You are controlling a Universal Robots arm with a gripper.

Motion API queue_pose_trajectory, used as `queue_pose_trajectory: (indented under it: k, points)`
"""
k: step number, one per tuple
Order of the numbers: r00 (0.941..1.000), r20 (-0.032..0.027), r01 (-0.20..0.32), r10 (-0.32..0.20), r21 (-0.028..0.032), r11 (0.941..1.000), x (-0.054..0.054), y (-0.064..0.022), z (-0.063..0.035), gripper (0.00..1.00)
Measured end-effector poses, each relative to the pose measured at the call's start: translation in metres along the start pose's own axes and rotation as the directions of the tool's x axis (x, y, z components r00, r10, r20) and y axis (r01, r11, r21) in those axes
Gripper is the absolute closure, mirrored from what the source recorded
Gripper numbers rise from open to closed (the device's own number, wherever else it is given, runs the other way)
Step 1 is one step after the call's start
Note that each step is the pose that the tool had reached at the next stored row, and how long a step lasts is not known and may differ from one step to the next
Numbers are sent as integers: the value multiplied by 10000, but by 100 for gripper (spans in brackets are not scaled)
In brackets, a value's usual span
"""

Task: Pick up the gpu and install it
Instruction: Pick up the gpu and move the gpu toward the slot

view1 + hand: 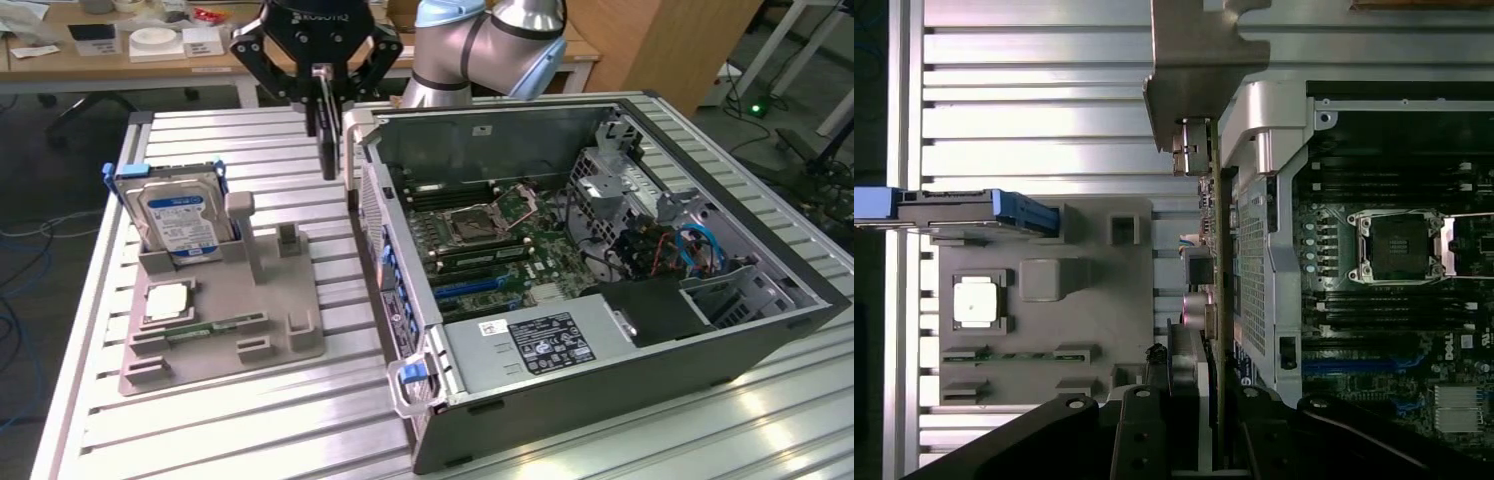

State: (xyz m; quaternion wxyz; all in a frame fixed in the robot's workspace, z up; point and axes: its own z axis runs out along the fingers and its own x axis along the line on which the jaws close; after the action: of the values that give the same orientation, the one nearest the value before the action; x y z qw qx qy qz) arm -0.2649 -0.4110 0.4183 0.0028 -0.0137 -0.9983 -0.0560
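Along the exterior view's left edge of the slatted bench [200, 430], a grey holder [274, 300]. At its far corner on that same side, a hard drive [180, 222] upright in a blue frame. Toward its near edge, a square chip [166, 300] flat in a pocket and, just beside that, a memory stick [214, 327] lying in a slot. Next, over the bare strip of bench between holder and computer case [747, 345], the gripper [322, 115]: pressed together on the gpu [328, 162], pinching the thin card by its upper part. Holds it on edge, hanging straight down, clear of the bench, just beside the far corner of the case nearest the holder. From the wrist view, gpu [1212, 230] seen edge-on between the fingers [1186, 365], running along the outside of the case wall, its metal end plate past the case corner. Cannot tell whether touching the wall. Not yet in any slot. Across the exterior view's right half of the bench, the case on its side, open face up. Inside, a motherboard [534, 250] with a square socket [470, 222] near its middle, a labelled power supply [534, 345] at the near corner, and blue cables [697, 250] toward the exterior view's right.
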Motion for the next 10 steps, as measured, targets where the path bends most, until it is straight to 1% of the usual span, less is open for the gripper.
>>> queue_pose_trajectory:
  k: [10]
  points:
    - [10000,0,-1,1,0,10000,-28,1,1,72]
